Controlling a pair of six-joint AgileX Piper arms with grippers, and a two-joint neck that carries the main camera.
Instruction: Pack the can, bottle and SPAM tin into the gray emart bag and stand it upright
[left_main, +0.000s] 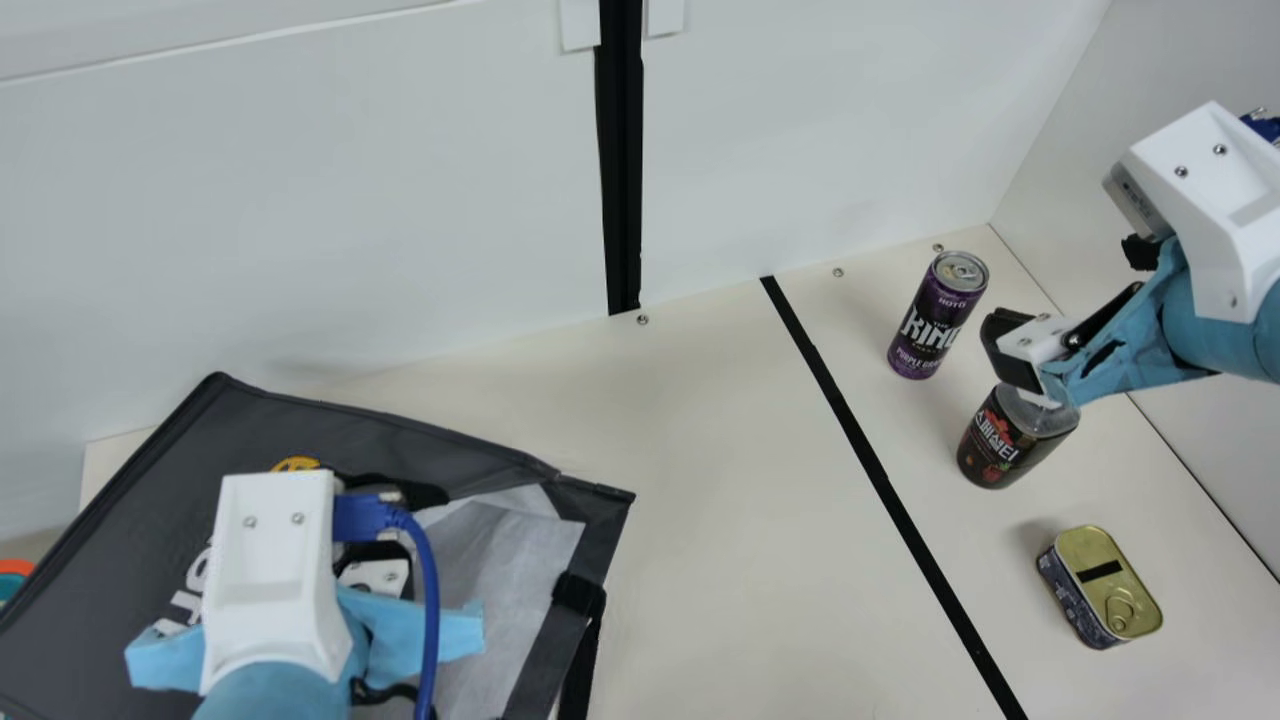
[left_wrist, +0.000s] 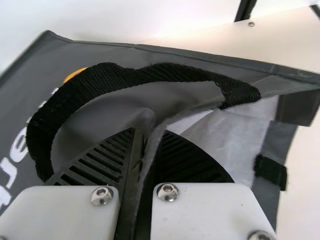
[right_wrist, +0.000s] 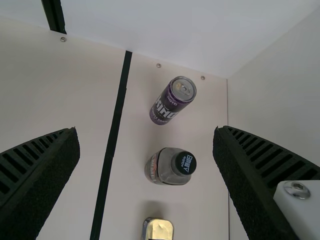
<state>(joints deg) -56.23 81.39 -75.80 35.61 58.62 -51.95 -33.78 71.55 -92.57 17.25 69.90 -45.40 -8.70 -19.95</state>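
Observation:
The gray emart bag (left_main: 400, 445) lies on the table at the main view's left, its pale lining showing. Over it is my left gripper (left_main: 375, 580); in the left wrist view the left gripper (left_wrist: 137, 175) is shut on the edge of the bag (left_wrist: 240, 135), beside a black strap handle. My right gripper (left_main: 1020, 350) hangs above the bottle (left_main: 1010, 440). In the right wrist view the right gripper (right_wrist: 147, 165) is open, the bottle (right_wrist: 167, 166) standing below between its fingers. The purple can (left_main: 937, 315) stands behind the bottle, and the SPAM tin (left_main: 1105, 588) is nearer the front.
A black tape line (left_main: 880, 470) crosses the table between the bag and the items. White walls (left_main: 800, 120) rise at the back and on the right. An orange and teal object (left_main: 12, 575) shows at the far left edge.

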